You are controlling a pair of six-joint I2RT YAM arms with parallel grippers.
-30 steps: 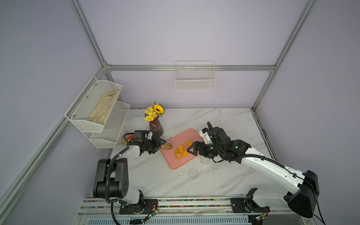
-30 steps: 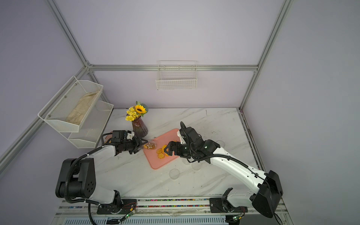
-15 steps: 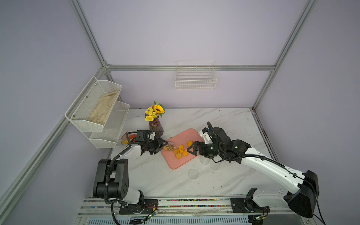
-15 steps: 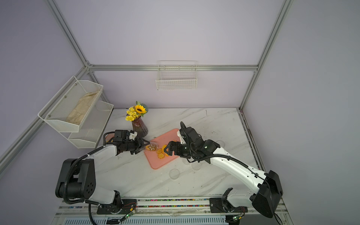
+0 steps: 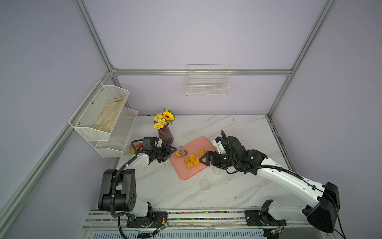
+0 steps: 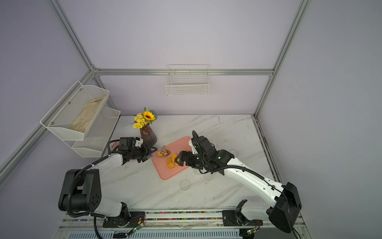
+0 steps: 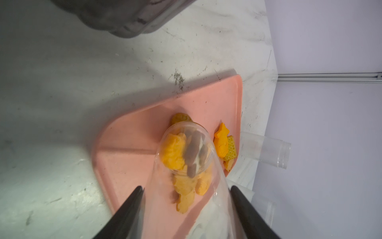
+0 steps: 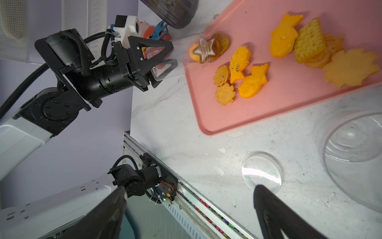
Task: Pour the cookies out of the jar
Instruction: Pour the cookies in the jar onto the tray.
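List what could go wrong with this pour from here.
The jar mouth hangs just inside the pink tray's edge, so cookies bunched at the mouth may drop onto the table. The vase stands close beside the left gripper; tilting the jar further might knock it.

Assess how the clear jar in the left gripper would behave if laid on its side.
Its round, smooth wall suggests the jar would probably roll, and it could slip in the left gripper. Only a few cookies sit at its mouth, so it is likely light. Whether the wall is glass or plastic I cannot tell.
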